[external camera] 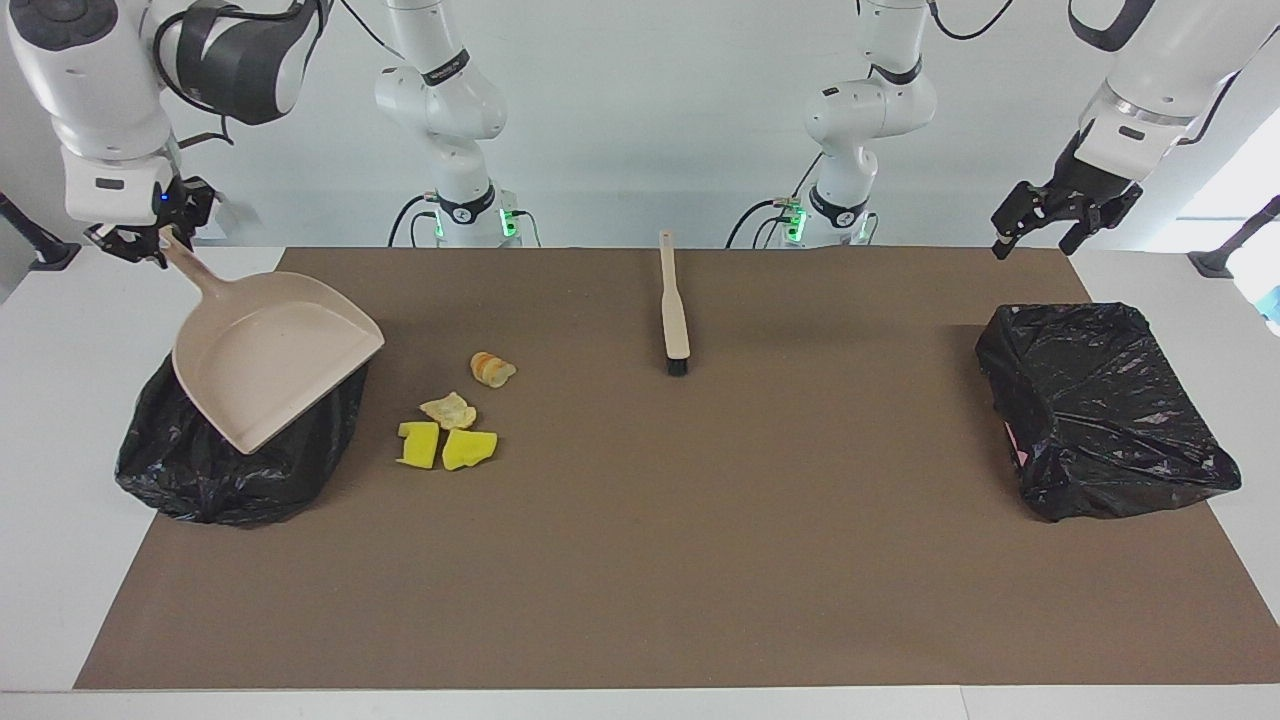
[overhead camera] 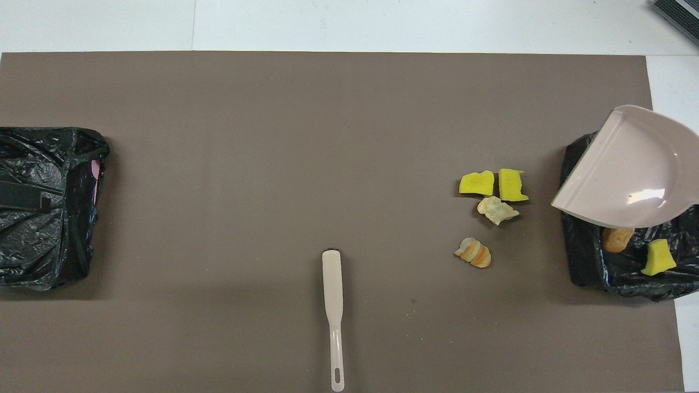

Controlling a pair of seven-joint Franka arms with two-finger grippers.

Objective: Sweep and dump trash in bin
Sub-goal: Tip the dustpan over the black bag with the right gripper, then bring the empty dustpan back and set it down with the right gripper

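My right gripper (external camera: 150, 240) is shut on the handle of the beige dustpan (external camera: 265, 355), holding it tilted over the black-bagged bin (external camera: 240, 470) at the right arm's end. In the overhead view an orange-brown lump (overhead camera: 617, 239) and a yellow sponge chunk (overhead camera: 658, 257) lie in that bin (overhead camera: 584, 262). On the brown mat beside it lie two yellow chunks (external camera: 418, 445) (external camera: 468, 449), a pale flake (external camera: 449, 410) and an orange-brown lump (external camera: 492, 370). My left gripper (external camera: 1035, 243) is open and empty, up in the air.
The beige-handled brush (external camera: 674, 310) lies on the mat near the robots, bristles pointing away from them. A second black-bagged bin (external camera: 1100, 410) stands at the left arm's end, under the left gripper. The brown mat (external camera: 700, 560) covers most of the white table.
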